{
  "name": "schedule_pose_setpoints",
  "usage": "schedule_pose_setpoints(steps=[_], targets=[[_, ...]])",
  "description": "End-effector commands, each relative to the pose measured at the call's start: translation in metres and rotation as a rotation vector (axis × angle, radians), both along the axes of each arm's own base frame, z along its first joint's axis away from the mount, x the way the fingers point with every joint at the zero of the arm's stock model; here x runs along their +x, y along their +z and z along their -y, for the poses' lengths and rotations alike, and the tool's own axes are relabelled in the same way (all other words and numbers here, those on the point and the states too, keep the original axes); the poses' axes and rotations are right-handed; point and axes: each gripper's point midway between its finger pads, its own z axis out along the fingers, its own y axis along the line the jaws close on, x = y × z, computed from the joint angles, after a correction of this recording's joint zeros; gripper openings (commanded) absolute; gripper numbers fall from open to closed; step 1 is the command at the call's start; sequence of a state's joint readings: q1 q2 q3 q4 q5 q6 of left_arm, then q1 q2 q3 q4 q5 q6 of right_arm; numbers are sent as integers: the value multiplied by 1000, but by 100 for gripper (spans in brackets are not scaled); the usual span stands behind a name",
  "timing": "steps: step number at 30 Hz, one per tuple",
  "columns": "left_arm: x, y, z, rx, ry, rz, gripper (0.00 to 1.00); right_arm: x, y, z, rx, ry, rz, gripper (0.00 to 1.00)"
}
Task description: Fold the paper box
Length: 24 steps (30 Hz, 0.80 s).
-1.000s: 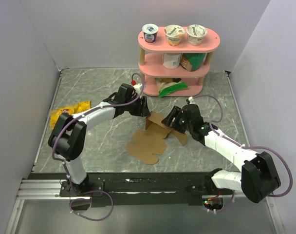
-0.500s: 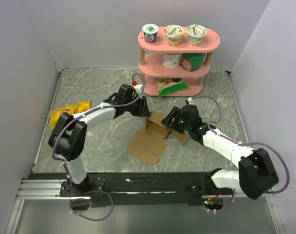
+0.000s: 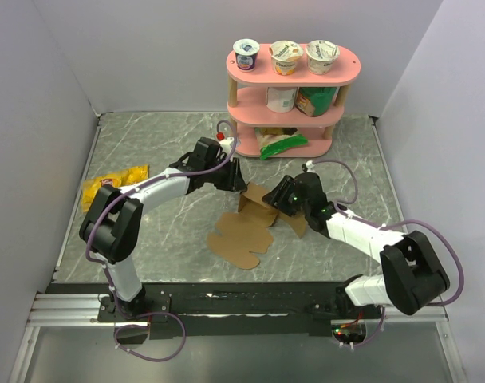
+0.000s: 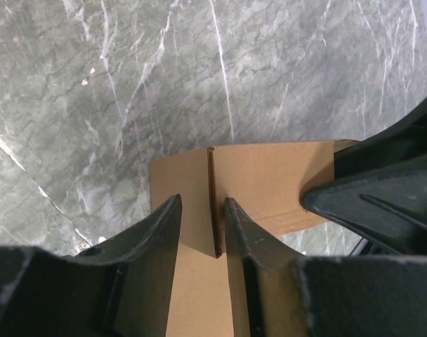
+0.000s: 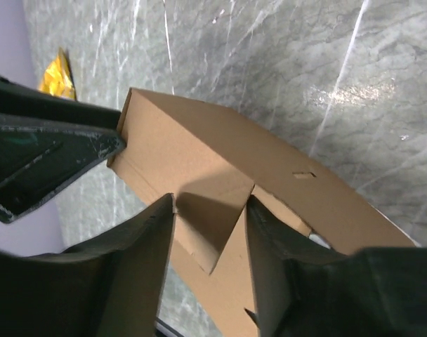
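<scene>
At 6 o'clock in the top view, the left arm (image 3: pixel 115 231) and right arm (image 3: pixel 370 239) rise from the near edge of the bench (image 3: pixel 147 144). Just beyond, mid-bench, lies the paper box (image 3: pixel 242 239). Its near half is flat, with scalloped flaps spread on the marble, and its far half is raised into brown walls toward 1 o'clock. How many walls stand is hard to make out, since both wrists cover them from above.

The left end effector (image 4: pixel 203 210) sits at 10 o'clock of the box. In its wrist view the fingers stand a little apart astride the top edge of an upright wall, which is closer to one finger than the other. I cannot tell whether they clench it.

The right end effector (image 5: pixel 208 210) sits at 3 o'clock of the box. Its fingers bracket a pointed flap corner lying in shadow, part-way apart, and whether they grasp it cannot be told. Each wrist view catches the other's dark finger, cropped at the frame edge.

At 9 o'clock a yellow snack bag (image 3: pixel 115 185) lies well apart. At 12 to 1 o'clock stands a pink shelf (image 3: pixel 346 76) with three cups (image 3: pixel 285 56) on top; its lower tiers are half hidden by the boards
</scene>
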<state>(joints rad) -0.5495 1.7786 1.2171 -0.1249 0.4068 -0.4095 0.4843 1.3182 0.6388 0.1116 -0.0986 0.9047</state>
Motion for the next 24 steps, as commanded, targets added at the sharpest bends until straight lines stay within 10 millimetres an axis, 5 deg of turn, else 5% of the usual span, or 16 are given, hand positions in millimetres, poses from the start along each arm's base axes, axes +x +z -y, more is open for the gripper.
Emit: schedule_pose_setpoints(steps=[1,8,9,10,13,14,21,24], targets=[[-12,-22,-5,55,-4,-67,36,16,13,-7,74,-38,42,39],[-13,-21,-7,60,8,-79,35,25,9,-9,58,-47,34,28],[-13,-22,-7,61,11,-82,35,26,9,-11,54,-35,35,31],[-14,-23,-8,65,17,-86,34,26,10,-12,29,-9,47,52],[-11,-30,-10,87,38,-107,33,25,27,-11,-18,33,102,95],[-11,-31,-10,92,43,-113,32,22,29,-7,-35,36,115,100],[-6,-29,-12,105,61,-101,32,-6,87,28,-179,87,324,100],[-6,-29,-13,107,63,-101,32,-3,90,51,-258,66,341,100]])
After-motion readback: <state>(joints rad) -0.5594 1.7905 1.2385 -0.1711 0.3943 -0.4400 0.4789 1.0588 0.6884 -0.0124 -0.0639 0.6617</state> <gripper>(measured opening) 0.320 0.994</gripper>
